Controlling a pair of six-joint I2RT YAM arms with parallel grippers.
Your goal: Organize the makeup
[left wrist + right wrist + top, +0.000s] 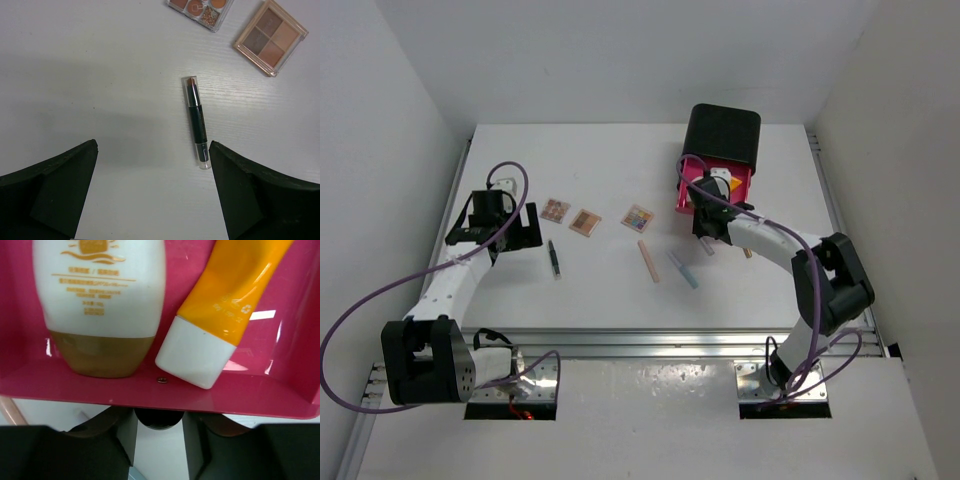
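Three square eyeshadow palettes (556, 209) (585, 221) (638, 218) lie in a row mid-table. A black pencil (554, 258), a pink stick (649, 261) and a blue stick (682, 268) lie nearer. My left gripper (505, 215) is open and empty. In its wrist view (152, 150) the pencil (196, 120) lies just inside the right finger, with two palettes (270, 36) (200, 10) beyond. My right gripper (705, 225) sits at the pink drawer's front. Its fingers close round the black drawer knob (159, 417). Inside lie the white gold-ended bottle (100, 305) and the orange tube (230, 295).
The black box (725, 140) stands at the back right with its pink drawer (692, 195) pulled out toward me. White walls close in the table on the left, back and right. A metal rail (670, 345) runs along the near edge.
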